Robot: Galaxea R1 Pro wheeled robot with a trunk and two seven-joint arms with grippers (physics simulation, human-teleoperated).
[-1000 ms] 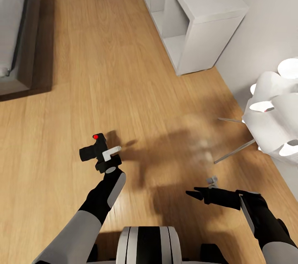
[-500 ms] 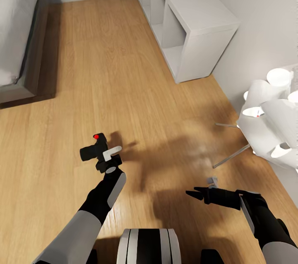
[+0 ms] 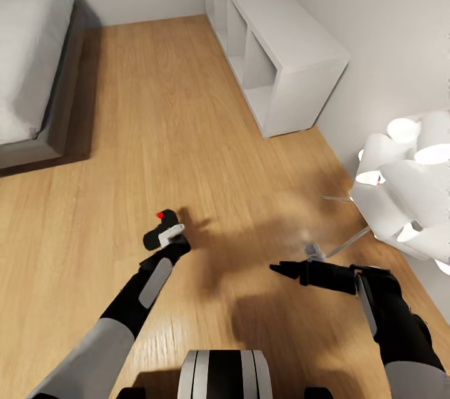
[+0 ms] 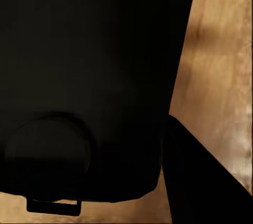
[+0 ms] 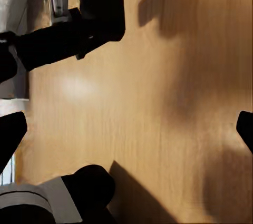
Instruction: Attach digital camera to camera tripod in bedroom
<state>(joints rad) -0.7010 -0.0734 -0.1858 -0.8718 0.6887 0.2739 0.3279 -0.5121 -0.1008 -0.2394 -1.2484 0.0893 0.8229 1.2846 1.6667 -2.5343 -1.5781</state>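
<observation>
The digital camera [image 3: 156,233], black with a red button on top, hangs above the wood floor left of centre, and my left gripper [image 3: 169,237] is shut on it. Its dark body [image 4: 79,76] covers most of the left wrist view. My right gripper [image 3: 281,271] points left over the floor at lower right, jaws wide open and empty. From the right wrist view I see the camera [image 5: 103,2] held by the left arm. The camera tripod is out of view. The bedroom's bed [image 3: 37,74] lies at far left.
White cube shelves [image 3: 281,42] run along the right wall. A white multi-shade lamp [image 3: 400,192] on thin silver rods [image 3: 347,241] stands close to my right arm. Open wood floor [image 3: 169,124] stretches ahead between bed and shelves.
The head view has shifted, bringing more of the bed and shelves into sight. The left arm has lowered slightly and turned the camera. The right gripper stays open.
</observation>
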